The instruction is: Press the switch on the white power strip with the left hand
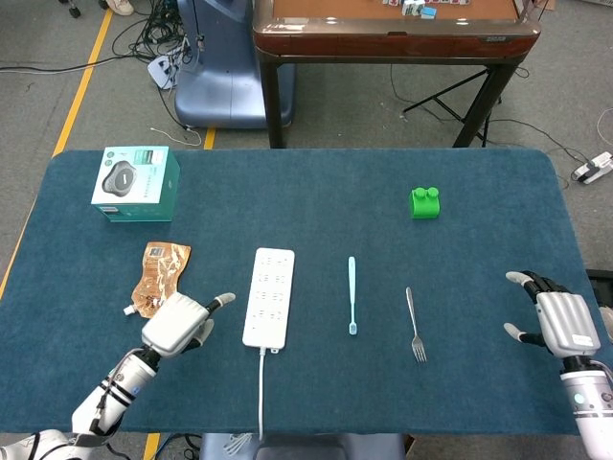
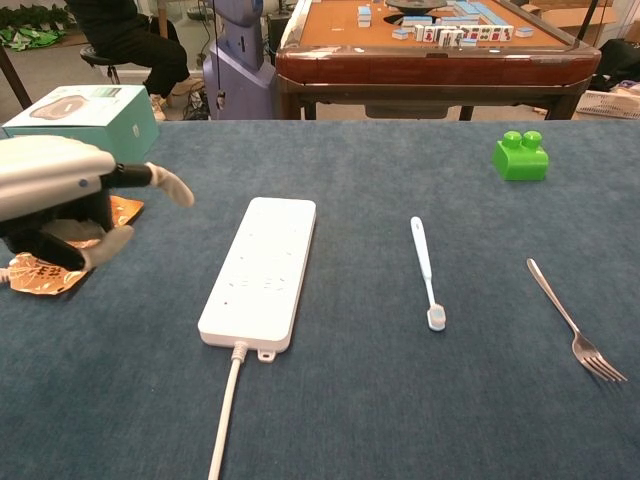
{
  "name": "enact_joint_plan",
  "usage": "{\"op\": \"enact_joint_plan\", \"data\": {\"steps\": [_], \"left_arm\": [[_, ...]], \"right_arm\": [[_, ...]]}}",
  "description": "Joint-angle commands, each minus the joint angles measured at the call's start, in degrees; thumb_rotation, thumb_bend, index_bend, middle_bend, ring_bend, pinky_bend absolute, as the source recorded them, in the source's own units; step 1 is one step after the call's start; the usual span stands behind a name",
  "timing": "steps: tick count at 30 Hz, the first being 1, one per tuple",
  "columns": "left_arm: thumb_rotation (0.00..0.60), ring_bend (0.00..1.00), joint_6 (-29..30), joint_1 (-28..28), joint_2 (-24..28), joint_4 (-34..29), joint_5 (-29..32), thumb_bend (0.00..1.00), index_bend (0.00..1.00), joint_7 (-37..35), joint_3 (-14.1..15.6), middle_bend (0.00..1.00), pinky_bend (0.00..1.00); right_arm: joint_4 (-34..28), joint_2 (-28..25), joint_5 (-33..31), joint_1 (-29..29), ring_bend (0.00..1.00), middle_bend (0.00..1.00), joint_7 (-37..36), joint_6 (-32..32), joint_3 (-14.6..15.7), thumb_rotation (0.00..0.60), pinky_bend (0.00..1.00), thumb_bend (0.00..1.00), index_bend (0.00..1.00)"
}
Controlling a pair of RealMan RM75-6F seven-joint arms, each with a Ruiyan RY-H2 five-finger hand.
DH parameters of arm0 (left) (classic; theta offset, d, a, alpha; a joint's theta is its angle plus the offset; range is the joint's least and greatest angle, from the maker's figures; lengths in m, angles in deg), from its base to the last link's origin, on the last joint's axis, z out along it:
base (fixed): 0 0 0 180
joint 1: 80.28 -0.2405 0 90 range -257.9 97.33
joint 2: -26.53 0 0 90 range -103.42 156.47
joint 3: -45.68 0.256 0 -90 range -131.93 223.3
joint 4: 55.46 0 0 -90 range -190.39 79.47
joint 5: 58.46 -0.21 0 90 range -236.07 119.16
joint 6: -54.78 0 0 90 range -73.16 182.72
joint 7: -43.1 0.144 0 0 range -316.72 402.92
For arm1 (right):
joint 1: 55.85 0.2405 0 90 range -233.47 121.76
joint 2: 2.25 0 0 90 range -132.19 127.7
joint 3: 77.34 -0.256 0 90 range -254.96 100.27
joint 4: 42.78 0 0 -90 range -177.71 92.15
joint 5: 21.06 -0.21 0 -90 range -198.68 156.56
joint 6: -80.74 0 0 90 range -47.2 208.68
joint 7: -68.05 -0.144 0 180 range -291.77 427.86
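At lower left our left hand (image 1: 177, 324) hovers beside the strip (image 1: 268, 296), one finger extended, others curled, holding nothing, touching nothing. The strip lies at centre-left. We judge pressing done or retried; next, retreat. Far right, our right hand (image 1: 554, 321) hovers spread.

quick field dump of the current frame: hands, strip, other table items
left hand: raised left of the strip, touching nothing, one finger extended
right hand: near table's right edge, holding nothing
white power strip: flat, cord toward near edge
toothbrush: right of strip
fork: right of toothbrush
green block: far right
boxed product: far left
pouch: near left hand
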Motion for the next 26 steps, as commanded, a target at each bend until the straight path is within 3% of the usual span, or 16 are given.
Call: {"op": "enact_joint_plan", "data": {"steps": [1,4,8,11,14,20,26], "left_arm": [[0.600,0.79,3.3,-2.7,2.6,0.0,0.2,0.60,0.18,-2.8,0.0,0.94,0.98],[0.600,0.72,5.8,-4.8,4.8,0.2,0.9,0.60,0.18,-4.3,0.0,0.85,0.95],[0.600,0.63,10.6,-8.4,6.4,1.5,1.7,0.60,0.27,-6.9,-0.4,0.73,0.93],[0.600,0.51,12.0,-10.7,8.5,1.2,3.7,0.60,0.29,-7.4,0.0,0.57,0.84],[0.600,0.43,14.1,-12.9,9.5,1.6,4.7,0.60,0.38,-6.7,0.3,0.49,0.77],[0.600,0.47,15.2,-16.4,11.2,2.7,6.6,0.60,0.47,-7.7,1.4,0.58,0.76],[0.600,0.47,16.9,-19.1,11.4,3.8,7.0,0.60,0.50,-9.1,1.4,0.59,0.76]], "right_arm": [[-0.1,-0.1,0.2,0.0,0.26,0.25,-0.1,-0.1,0.1,0.600,0.38,0.11,0.24],[-0.3,-0.4,0.5,0.1,0.26,0.25,-0.1,-0.2,0.1,0.600,0.38,0.11,0.24],[-0.7,-0.8,0.6,0.2,0.26,0.25,-0.3,-0.3,0.0,0.600,0.38,0.11,0.24],[-1.2,-1.1,1.0,0.3,0.26,0.25,-0.3,-0.3,0.0,0.600,0.38,0.11,0.24],[-1.8,-1.4,1.3,0.4,0.26,0.25,0.0,-0.4,0.1,0.600,0.38,0.11,0.24],[-2.9,-1.8,2.0,0.1,0.26,0.25,0.0,-1.0,0.5,0.600,0.38,0.11,0.24],[-3.5,-1.9,2.7,-0.1,0.26,0.26,0.6,-1.4,1.0,0.600,0.38,0.11,0.24]]}}
